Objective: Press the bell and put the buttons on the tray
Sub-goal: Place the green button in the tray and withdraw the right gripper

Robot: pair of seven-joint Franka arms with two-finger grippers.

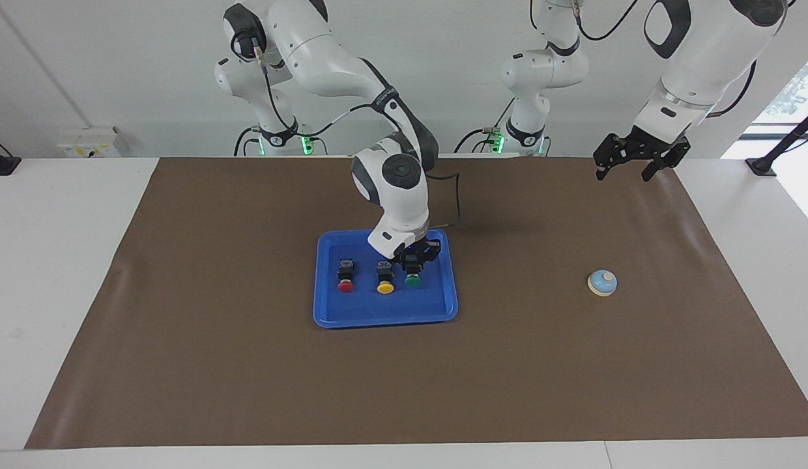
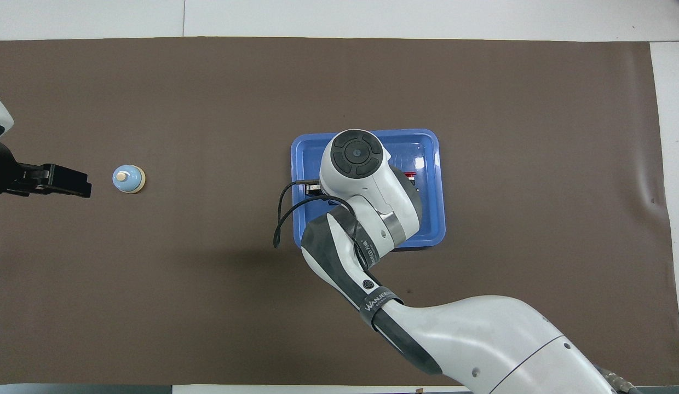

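The blue tray (image 1: 384, 314) lies mid-table, also seen in the overhead view (image 2: 430, 219). In it stand a red button (image 1: 345, 285) and a yellow button (image 1: 385, 287) side by side. My right gripper (image 1: 412, 266) is low over the tray, shut on the black body of the green button (image 1: 412, 281), which sits in line with the other two beside the yellow one. From above, the right arm hides the yellow and green buttons; only an edge of the red button (image 2: 410, 176) shows. The light-blue bell (image 1: 602, 283) (image 2: 128, 179) stands on the mat toward the left arm's end. My left gripper (image 1: 632, 163) (image 2: 71, 183) waits open, raised over the mat, apart from the bell.
A brown mat (image 1: 247, 365) covers most of the white table (image 1: 65, 260). The right arm's black cable (image 2: 285, 213) loops over the tray's rim. A black mount (image 1: 762, 166) stands at the table's corner at the left arm's end.
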